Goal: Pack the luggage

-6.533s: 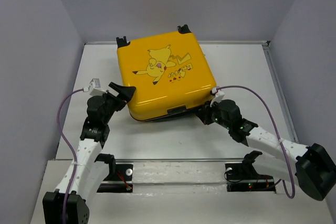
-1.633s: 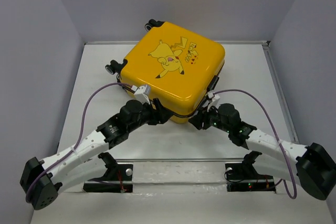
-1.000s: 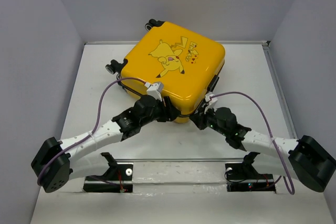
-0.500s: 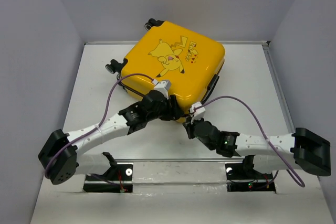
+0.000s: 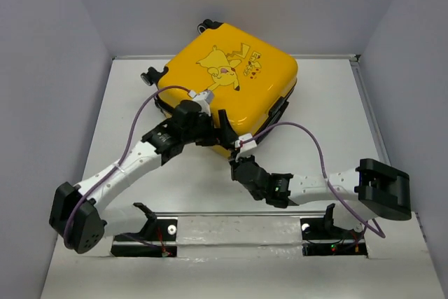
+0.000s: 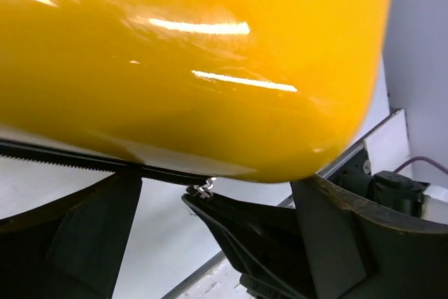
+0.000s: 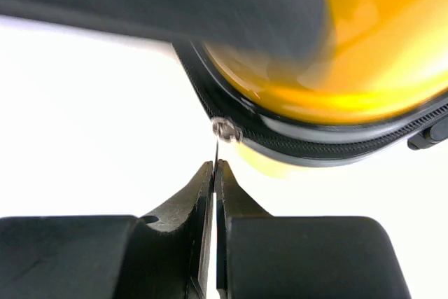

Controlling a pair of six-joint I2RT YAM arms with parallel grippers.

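The left gripper (image 5: pixel 215 133) stands wide open and holds nothing. Its jaws sit either side of the near corner of the luggage (image 5: pixel 224 82), which lies shut and flat on the table (image 5: pixel 336 117) just ahead of it. It probably brackets that corner to steady the case while the zip is worked. Its arm stretches low and forward from its base.

Just right of it, below the shell's edge, the right gripper (image 7: pixel 215 173) is pinched shut on the thin zip pull (image 7: pixel 216 150), with the slider (image 7: pixel 225 129) directly beyond its tips, likely to drag the zip round the corner. That arm lies low, reaching leftward across the table.
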